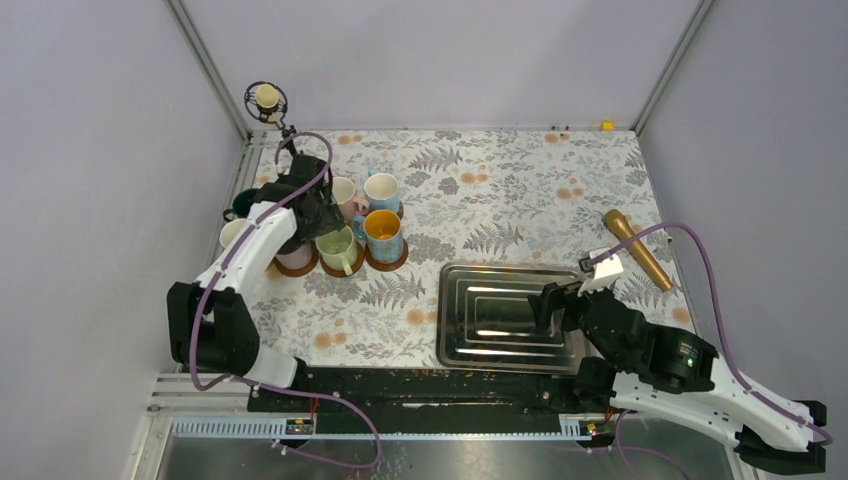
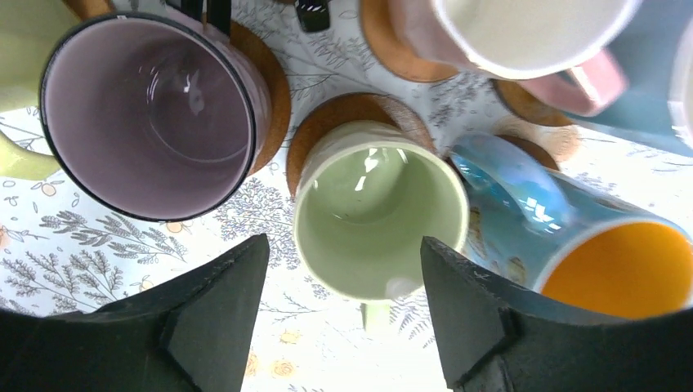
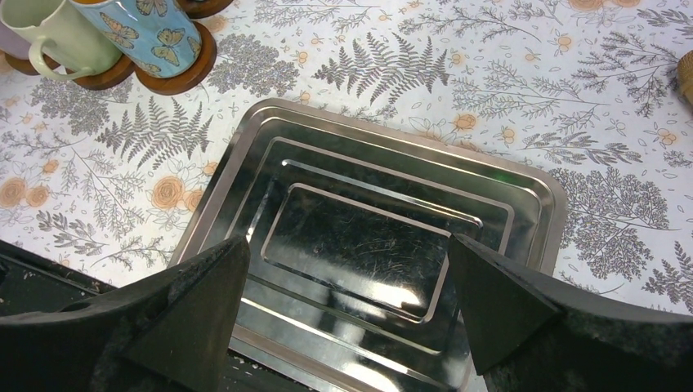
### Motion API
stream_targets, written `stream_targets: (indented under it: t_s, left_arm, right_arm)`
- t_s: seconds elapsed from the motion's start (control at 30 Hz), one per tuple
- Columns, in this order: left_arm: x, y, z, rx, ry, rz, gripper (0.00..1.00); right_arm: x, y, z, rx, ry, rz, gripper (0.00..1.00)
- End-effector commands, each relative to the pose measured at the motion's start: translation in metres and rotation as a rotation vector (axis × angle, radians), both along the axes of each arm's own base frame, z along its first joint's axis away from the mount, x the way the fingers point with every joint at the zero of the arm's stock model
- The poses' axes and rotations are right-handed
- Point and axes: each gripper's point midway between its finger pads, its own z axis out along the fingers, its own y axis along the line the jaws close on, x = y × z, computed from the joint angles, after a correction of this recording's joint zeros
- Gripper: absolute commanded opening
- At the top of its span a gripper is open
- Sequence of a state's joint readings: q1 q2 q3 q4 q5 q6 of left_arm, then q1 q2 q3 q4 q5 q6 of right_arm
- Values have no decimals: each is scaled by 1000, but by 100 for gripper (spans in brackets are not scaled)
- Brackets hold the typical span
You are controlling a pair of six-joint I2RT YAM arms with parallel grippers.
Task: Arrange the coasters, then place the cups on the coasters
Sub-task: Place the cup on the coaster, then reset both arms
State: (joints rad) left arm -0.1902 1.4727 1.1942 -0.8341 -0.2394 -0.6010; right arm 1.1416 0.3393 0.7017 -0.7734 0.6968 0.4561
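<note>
Several cups stand on brown coasters in a tight cluster at the far left. My left gripper hangs open just above the pale green cup, which sits upright on its coaster; the jaws stand either side of its near rim and handle and touch nothing. Around it are a mauve cup, a pink cup and a blue butterfly cup with an orange inside. My right gripper is open and empty over the steel tray.
The steel tray lies at the near middle. A golden stick-shaped object lies right of it. The dark green cup and white cup sit at the table's left edge.
</note>
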Motion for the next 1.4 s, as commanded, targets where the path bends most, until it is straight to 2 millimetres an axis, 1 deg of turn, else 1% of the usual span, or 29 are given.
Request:
stream_targets:
  t_s: [0.0,0.03,0.13,0.2,0.27,0.37,0.47,0.53,0.63,0.73,0.83,0.9,1.03,1.1,1.13,1.27,1.37]
  left_arm:
    - [11,-16,73,-102,-196,-62,74]
    - [10,-19,86,-122,-233,-78,78]
    - [3,-27,124,-184,-363,-117,97]
    - [-5,-35,152,-232,-455,-165,99]
    - [-14,-48,172,-273,-511,-261,99]
    - [-28,-55,190,-279,-573,-366,99]
    - [-43,-60,199,-283,-642,-449,99]
    - [-53,-64,200,-302,-693,-490,99]
    - [-70,-77,207,-356,-769,-574,99]
    - [-87,-87,210,-403,-808,-653,99]
    - [-97,-93,201,-438,-828,-686,99]
    - [-101,-97,189,-468,-825,-698,99]
    - [-105,-102,157,-502,-761,-712,99]
    - [-107,-103,145,-506,-737,-725,99]
    - [-108,-103,141,-510,-727,-722,99]
    - [-106,-106,142,-530,-724,-733,99]
    - [-105,-108,142,-534,-715,-737,99]
  right_arm:
    - [5,4,5,-7,-12,-13,100]
    - [5,4,6,-8,-9,-18,99]
    - [8,-1,8,-7,6,-77,100]
    - [9,-4,15,0,14,-113,99]
    - [10,-2,19,-9,30,-121,99]
    - [11,7,29,7,47,-115,99]
    - [11,17,39,23,63,-100,100]
    - [11,24,46,42,73,-85,100]
    - [11,36,52,64,69,-45,99]
    - [11,42,58,97,66,-36,100]
    - [11,45,58,127,65,-30,99]
    - [11,45,56,149,63,-37,99]
    - [13,43,53,178,68,-71,100]
    - [13,43,51,190,71,-79,99]
    - [13,43,50,194,71,-82,99]
    - [14,45,48,211,69,-80,100]
    - [14,47,50,212,63,-74,100]
